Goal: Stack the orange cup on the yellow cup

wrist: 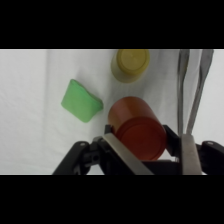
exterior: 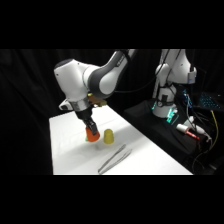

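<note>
Orange cup (wrist: 136,131) is sitting low and centre in the wrist view, held between the gripper's (wrist: 140,142) two fingers, one finger (wrist: 111,136) pressing its left side and the other at its right. The claw is clamped on this cup. In the side view the same cup (exterior: 92,134) is showing as an orange-red spot just under the gripper (exterior: 91,131), left of centre in the frame, over the near-left part of the white table (exterior: 150,160); its underside is hanging above the surface, but how far above it cannot be told.

Yellow cup (wrist: 131,64) is standing at the upper centre of the wrist view, its flat closed end facing the camera, apart from the orange cup with bare table showing between them. In the side view it (exterior: 108,136) is standing just right of the held cup, near it but not touching.

Green block (wrist: 81,101) is lying at centre left of the wrist view, just beside the orange cup's left edge; the two are not touching.

Metal tongs (wrist: 192,95) are running down the right side of the wrist view. In the side view they (exterior: 114,159) are lying on the table below and right of the yellow cup, well clear of both cups.
</note>
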Controlling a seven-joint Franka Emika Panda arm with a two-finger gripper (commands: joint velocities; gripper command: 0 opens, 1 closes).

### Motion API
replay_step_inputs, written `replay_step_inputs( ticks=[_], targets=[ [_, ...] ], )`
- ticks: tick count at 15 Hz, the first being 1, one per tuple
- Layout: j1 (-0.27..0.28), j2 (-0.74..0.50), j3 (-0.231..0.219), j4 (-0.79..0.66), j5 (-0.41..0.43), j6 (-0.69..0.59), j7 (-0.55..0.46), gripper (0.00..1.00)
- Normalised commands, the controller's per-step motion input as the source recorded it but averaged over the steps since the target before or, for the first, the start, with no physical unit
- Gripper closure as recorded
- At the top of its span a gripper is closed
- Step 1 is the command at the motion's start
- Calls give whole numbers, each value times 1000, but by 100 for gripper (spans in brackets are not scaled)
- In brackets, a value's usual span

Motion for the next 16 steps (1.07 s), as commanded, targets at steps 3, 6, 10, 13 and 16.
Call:
replay_step_inputs(
  ticks=[3, 6, 10, 13, 16],
  targets=[
    [11, -453, 13, -505, 74, 73, 86, 50],
    [10, -441, 12, -527, 96, 146, 86, 50],
    [11, -399, 9, -500, 113, 207, 75, 50],
    [7, -309, 5, -421, 118, 261, 40, 50],
    [-6, -206, -6, -340, 104, 297, 10, 50]
  ],
)
